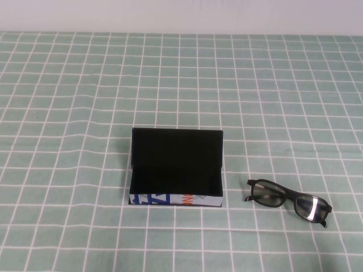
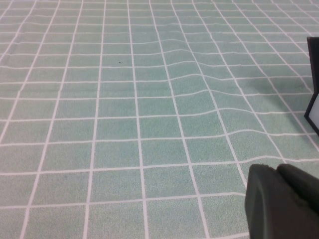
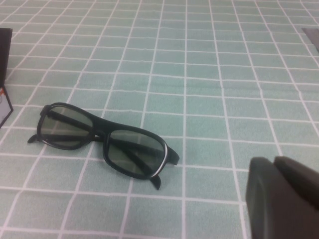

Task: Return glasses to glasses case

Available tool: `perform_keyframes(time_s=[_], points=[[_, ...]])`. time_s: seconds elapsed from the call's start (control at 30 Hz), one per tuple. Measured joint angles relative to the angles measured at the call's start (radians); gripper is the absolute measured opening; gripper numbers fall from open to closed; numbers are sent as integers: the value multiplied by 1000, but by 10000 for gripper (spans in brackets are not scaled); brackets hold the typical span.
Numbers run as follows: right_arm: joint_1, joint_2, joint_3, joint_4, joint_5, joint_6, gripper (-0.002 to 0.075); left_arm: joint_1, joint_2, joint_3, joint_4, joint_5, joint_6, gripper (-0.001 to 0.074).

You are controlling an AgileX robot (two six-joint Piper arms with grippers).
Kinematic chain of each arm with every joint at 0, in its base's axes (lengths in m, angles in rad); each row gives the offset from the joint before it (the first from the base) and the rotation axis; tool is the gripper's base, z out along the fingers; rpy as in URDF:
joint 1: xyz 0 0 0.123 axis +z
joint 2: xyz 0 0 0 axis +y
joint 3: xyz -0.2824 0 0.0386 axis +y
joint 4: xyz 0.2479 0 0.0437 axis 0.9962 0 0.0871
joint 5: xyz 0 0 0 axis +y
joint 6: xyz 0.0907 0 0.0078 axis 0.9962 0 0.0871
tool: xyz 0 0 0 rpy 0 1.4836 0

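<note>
The glasses case [image 1: 176,199] stands open in the middle of the table, lid upright at the back, black inside, with nothing in it. Its edge shows in the left wrist view [image 2: 314,107] and in the right wrist view [image 3: 4,50]. The glasses [image 1: 290,198] lie on the cloth to the right of the case, apart from it, arms folded. In the right wrist view the glasses [image 3: 102,142] lie ahead of my right gripper [image 3: 273,162], which is shut and empty, short of them. My left gripper [image 2: 276,169] is shut and empty, over bare cloth left of the case. Neither gripper shows in the high view.
A green checked tablecloth [image 1: 85,102] with white grid lines covers the table, slightly rippled. A white wall [image 1: 181,14] runs along the far edge.
</note>
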Motion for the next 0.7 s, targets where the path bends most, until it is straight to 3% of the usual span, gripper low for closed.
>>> perform_keyframes(time_s=[0.7], points=[[0,0,0,9,-40,0,-11,0,0,0,0,0,0,-4]])
